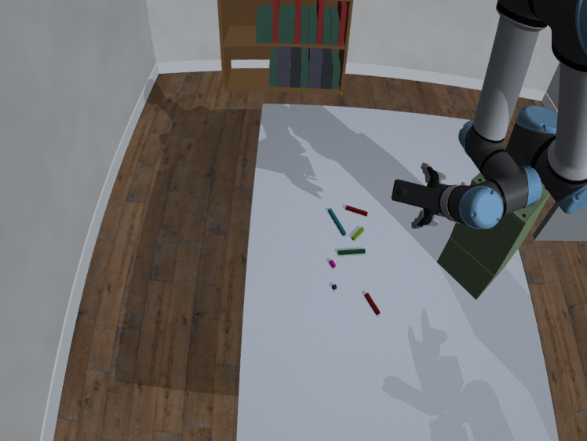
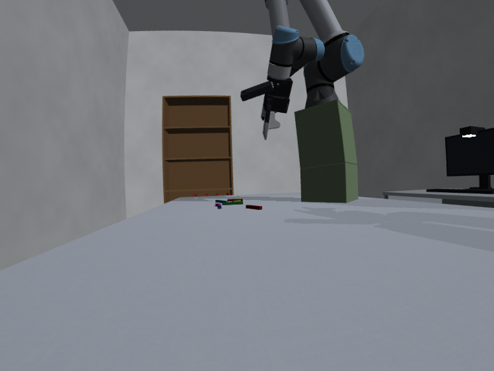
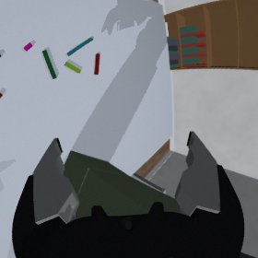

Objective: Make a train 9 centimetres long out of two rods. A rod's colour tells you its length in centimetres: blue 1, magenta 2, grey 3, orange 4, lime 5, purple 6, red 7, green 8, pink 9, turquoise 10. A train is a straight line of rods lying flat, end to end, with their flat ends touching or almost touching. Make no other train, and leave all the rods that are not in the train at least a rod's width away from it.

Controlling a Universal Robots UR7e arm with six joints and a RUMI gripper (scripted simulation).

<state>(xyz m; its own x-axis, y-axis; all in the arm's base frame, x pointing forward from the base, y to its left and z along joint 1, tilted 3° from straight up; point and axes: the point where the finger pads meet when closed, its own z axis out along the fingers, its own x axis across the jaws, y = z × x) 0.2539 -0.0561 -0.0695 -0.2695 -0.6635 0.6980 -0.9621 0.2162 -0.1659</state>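
Several rods lie flat and apart on the grey table. A turquoise rod point(image 1: 336, 221), a red rod point(image 1: 356, 210), a lime rod point(image 1: 357, 233), a green rod point(image 1: 351, 251), a magenta rod point(image 1: 331, 263), a small blue rod point(image 1: 333, 286) and a second red rod point(image 1: 372, 303) are spread out. None touch end to end. In the wrist view I see the green rod point(image 3: 50, 64), lime rod point(image 3: 73, 67), turquoise rod point(image 3: 79, 46), red rod point(image 3: 97, 64) and magenta rod point(image 3: 29, 45). My gripper point(image 1: 426, 197) is open and empty, high above the table to the right of the rods; it also shows in the wrist view point(image 3: 124, 181).
The green pedestal point(image 1: 488, 242) carries the arm at the table's right edge. A bookshelf point(image 1: 284, 42) stands against the back wall. A monitor point(image 2: 471, 157) sits on a side desk. Wooden floor lies to the left of the table.
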